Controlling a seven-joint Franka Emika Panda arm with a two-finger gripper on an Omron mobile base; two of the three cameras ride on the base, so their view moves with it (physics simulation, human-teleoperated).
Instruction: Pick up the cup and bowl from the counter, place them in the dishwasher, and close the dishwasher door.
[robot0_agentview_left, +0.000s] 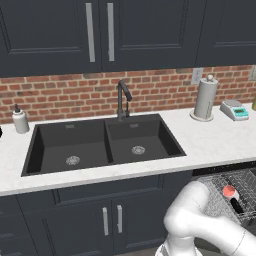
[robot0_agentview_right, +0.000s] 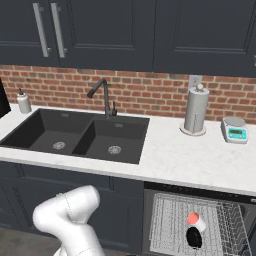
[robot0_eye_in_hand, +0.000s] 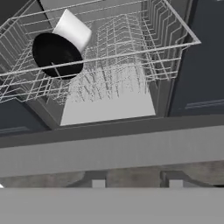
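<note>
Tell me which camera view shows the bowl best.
The hand view: the bowl looks large there, tilted in the wire rack beside the cup. The right base view shows it small and dark below the cup; the left base view shows only a dark sliver near the arm.

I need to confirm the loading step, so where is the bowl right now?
The bowl lies in the dishwasher's wire rack, below the counter and right of the sink, touching the cup; the hand view shows it at upper left.
</note>
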